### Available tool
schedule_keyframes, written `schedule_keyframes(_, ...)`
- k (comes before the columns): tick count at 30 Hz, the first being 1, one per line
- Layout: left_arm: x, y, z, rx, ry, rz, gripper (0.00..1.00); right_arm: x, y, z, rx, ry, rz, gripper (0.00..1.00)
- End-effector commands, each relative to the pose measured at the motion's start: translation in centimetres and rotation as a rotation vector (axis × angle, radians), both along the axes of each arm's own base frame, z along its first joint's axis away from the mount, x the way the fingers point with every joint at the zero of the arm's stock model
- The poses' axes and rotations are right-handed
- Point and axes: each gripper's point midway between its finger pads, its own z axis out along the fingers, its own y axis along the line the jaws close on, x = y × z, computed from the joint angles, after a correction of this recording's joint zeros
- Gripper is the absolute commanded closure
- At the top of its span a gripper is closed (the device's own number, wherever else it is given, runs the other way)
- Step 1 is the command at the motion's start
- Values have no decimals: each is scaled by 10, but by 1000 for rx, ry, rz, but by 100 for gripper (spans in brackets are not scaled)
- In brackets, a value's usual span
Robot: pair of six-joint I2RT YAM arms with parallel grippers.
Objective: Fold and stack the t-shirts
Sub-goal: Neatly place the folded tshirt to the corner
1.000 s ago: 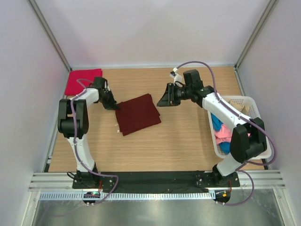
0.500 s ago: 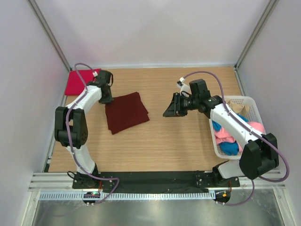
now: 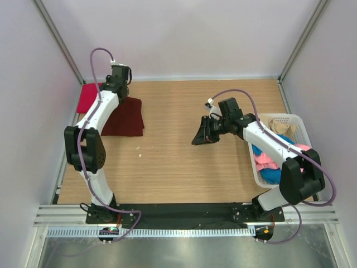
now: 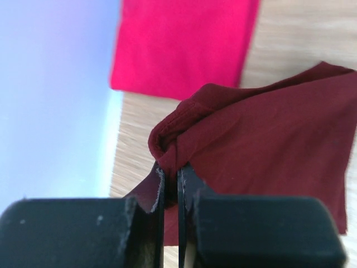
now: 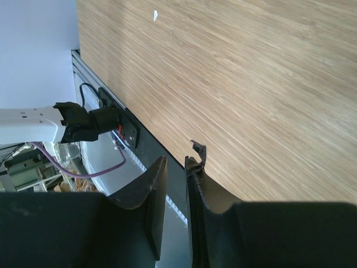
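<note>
The dark maroon t-shirt hangs from my left gripper at the far left of the table, its raised part in front of the bright red folded t-shirt. My left gripper is shut on the maroon shirt's far edge. In the left wrist view the pinched hem bunches up right at the gripper, with the red shirt beyond it. My right gripper hovers over bare wood mid-table. In the right wrist view the gripper stands open by a narrow gap, holding nothing.
A white slatted basket stands at the right edge with pink, blue and beige shirts inside. Walls close in the table on three sides. A small white scrap lies on the wood.
My left arm has lifted the maroon shirt and carried it to the far left, not yet laid on the red shirt. My right gripper has drifted slightly nearer and stays empty.
</note>
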Motion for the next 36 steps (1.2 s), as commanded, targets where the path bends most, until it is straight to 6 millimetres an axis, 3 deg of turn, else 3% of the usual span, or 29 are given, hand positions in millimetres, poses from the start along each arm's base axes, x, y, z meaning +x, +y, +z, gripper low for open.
schedule_keyframes(1,15,20,47,147,-96,28,100,1,12,10,24,-31,49,74)
schedule_keyframes(11,21,36,102,281,-203,16,100,2,15,1,12,-8,66,75)
schedule_keyframes(19,23,46,128,319,-244,6,100,4,15,-1,2,-7,66,75)
schedule_keyframes(36,37,48,152,361,-298,-6,100,6,16,-4,0,-2,56,75)
